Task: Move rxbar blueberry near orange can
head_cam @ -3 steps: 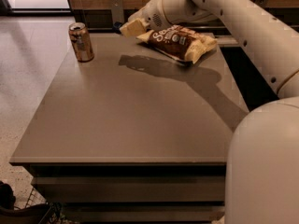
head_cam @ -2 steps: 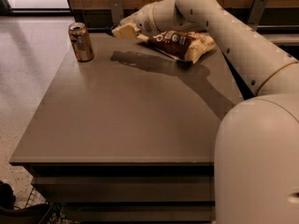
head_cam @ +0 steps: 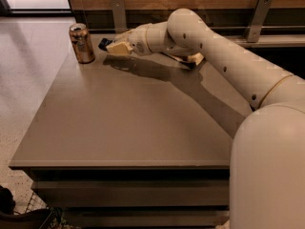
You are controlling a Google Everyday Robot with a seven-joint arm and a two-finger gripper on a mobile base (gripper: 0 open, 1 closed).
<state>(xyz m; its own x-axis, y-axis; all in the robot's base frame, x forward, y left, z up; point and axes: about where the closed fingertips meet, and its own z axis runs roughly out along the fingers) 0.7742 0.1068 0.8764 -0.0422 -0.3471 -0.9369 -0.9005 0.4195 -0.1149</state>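
- The orange can [head_cam: 82,43] stands upright at the far left corner of the table [head_cam: 119,123], and every other place here is given from it.
- Just right of the can, close to it but not touching, the rxbar blueberry [head_cam: 103,43] shows as a small dark end sticking out of the gripper's tip.
- The gripper [head_cam: 109,45] sits right of the can at about the height of its middle. Its jaws are opening to release the bar, and the shadow on the table below suggests the bar is still clear of the surface.
- Further right of the can, the arm [head_cam: 214,51] reaches in across the back of the table.
- Well right of the can, a corner of a chip bag [head_cam: 194,58] peeks out from behind the arm.
- Judged progress: the bar is picked up and carried most of the way, already near the can. What looks left is to finish letting it go onto the table beside the can and draw back without knocking the can.
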